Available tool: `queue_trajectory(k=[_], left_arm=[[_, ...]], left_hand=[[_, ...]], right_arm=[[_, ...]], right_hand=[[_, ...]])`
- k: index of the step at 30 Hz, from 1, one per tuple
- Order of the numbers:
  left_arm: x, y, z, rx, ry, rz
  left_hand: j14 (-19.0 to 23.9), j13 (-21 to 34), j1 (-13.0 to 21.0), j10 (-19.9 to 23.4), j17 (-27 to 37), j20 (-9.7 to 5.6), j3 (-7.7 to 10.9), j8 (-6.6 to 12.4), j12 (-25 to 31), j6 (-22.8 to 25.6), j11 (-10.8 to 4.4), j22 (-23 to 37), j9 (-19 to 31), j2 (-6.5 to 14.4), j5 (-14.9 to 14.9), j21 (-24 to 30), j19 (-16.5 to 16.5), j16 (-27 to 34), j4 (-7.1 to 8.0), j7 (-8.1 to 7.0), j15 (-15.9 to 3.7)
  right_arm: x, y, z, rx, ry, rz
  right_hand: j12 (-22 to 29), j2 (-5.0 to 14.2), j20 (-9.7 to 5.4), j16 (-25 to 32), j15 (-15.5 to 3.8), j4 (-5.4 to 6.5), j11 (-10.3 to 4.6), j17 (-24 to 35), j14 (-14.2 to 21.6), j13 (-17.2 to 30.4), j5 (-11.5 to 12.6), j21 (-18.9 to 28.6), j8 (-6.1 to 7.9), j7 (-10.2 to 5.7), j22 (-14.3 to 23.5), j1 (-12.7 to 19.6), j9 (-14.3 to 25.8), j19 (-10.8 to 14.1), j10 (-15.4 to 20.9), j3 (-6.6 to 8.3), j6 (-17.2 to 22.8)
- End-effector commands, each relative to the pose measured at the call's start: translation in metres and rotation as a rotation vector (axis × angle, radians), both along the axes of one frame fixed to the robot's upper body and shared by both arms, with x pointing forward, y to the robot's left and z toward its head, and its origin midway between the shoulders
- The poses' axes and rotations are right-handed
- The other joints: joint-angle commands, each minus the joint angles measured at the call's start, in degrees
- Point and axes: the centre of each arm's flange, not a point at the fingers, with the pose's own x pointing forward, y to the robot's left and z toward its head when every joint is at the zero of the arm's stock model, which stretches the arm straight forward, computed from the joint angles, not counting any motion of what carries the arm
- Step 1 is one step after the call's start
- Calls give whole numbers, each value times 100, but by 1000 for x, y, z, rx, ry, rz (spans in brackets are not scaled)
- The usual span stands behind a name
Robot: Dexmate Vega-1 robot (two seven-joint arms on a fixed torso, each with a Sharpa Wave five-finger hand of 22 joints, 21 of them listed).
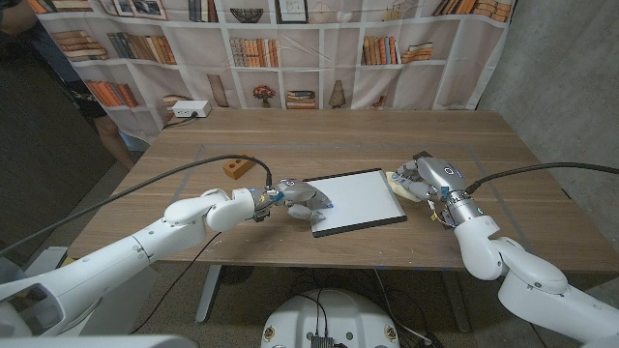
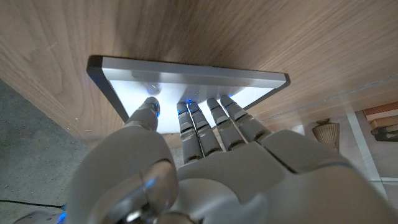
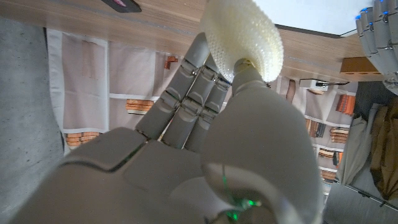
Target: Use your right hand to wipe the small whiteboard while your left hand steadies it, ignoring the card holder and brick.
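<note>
— What sort of place is this?

— A lab or test room dressed up as a study. Across the top of the frame hangs a printed backdrop (image 1: 290,48) of bookshelves, and its cloth shows folds.

— What gives it away?

— At the right edge bare grey wall (image 1: 561,68) stands beside the cloth. A plain wooden table (image 1: 338,135) fills the middle, with a white power strip (image 1: 189,110) at its upper left corner and black cables (image 1: 145,184) trailing over the arms.
</note>
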Motion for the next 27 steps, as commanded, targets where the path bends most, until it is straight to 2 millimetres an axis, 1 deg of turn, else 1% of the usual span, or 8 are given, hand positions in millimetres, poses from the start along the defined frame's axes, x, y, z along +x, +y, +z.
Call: queue_trajectory(k=[1,6,9,12,14,16,20,27], left_arm=[[-1,-6,17,4,-56,-26],[0,-7,20,10,-62,-30],[0,-9,20,14,-64,-30],[0,-10,20,14,-64,-34],[-1,-11,20,18,-67,-38],[-2,-13,20,22,-67,-39],[-4,-14,19,26,-65,-36],[-7,-14,17,35,-62,-30]], left_hand=[[64,32,-8,70,16,-170,34,37,25,92,20,10,30,-20,-24,17,26,31,12,59,-496],[69,32,-8,72,16,-172,42,40,24,104,29,10,30,-20,-24,16,24,32,10,39,-501],[68,32,-8,73,16,-173,45,38,24,102,25,10,30,-21,-24,17,25,31,9,36,-500],[83,32,-11,73,17,-154,56,34,22,95,37,15,30,-19,-23,63,138,35,11,44,-495],[91,32,-12,72,17,-151,58,34,21,97,43,16,30,-19,-24,74,167,37,11,41,-484],[98,32,-13,70,17,-150,61,33,20,96,35,17,31,-20,-24,79,179,40,11,53,-484],[100,32,-15,72,18,-164,71,32,19,100,34,17,31,-23,-25,36,75,37,10,46,-482],[83,33,-21,71,18,-191,79,31,18,101,23,17,31,-27,-25,14,21,29,10,43,-485]], right_arm=[[15,44,21,-172,37,74],[16,49,19,-174,41,98],[18,53,12,-167,65,94],[20,56,8,-169,73,101],[21,58,3,-175,60,105],[25,57,-8,-167,-38,108],[35,52,-20,-141,-78,133],[46,56,-30,-195,-13,126]], right_hand=[[-4,29,-426,4,-9,0,6,15,54,9,20,62,-14,-7,12,22,32,-61,55,-20,21],[-13,36,-430,-2,-11,3,6,22,53,11,20,83,-18,-11,10,25,40,-80,54,-25,19],[-16,39,-427,-2,-10,6,9,28,56,12,20,96,-24,-31,9,23,41,-88,58,-29,11],[-20,34,-426,-5,-12,7,7,33,53,12,19,104,-30,-37,7,22,43,-101,57,-34,5],[-23,37,-427,-8,-11,9,5,36,52,13,20,113,-30,-38,6,23,44,-107,60,-36,9],[-30,39,-425,-11,-10,12,7,39,51,13,20,122,-43,-48,5,20,45,-118,52,-40,-15],[-67,64,-420,-46,-14,34,-21,45,14,29,22,169,-48,-101,-6,7,101,-187,-3,-55,-65],[-69,80,-427,-52,-14,48,-36,57,35,42,23,226,-34,-100,-21,-2,131,-223,24,-68,-42]])
